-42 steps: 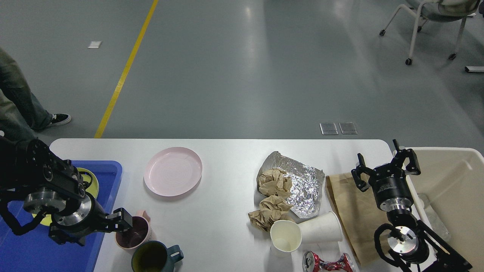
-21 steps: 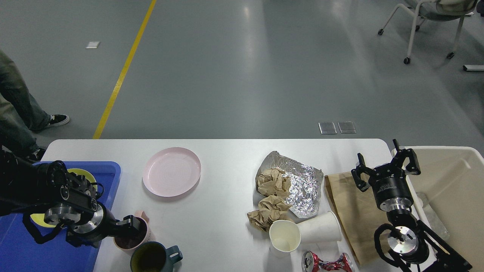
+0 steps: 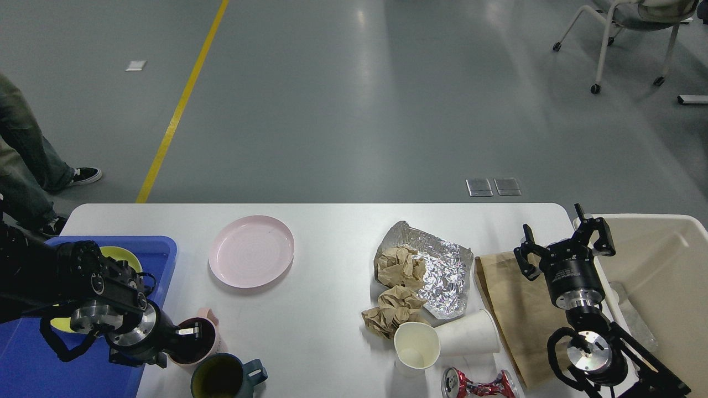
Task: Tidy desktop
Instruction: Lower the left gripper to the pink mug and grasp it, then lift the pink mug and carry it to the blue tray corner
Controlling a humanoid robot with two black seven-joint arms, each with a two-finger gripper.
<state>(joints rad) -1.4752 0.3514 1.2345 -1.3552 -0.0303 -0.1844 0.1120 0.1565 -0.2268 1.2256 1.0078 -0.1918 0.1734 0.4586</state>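
Grey polished floor with a yellow line stretches behind the wide white matte desktop [image 3: 326, 232], which fills the lower view. At its near left, my left gripper [image 3: 191, 333] reaches into the pink ceramic mug [image 3: 200, 338]; whether its fingers grip, I cannot tell. A poor hold could tip it onto the dark teal mug [image 3: 224, 377] just beside. My right gripper [image 3: 564, 243] hangs spread wide, empty, above the brown paper bag [image 3: 514, 309].

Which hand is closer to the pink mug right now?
Left. The left hand is right at the pink mug, a finger reaching into its mouth. The right hand hangs far across the desktop, by the beige bin.
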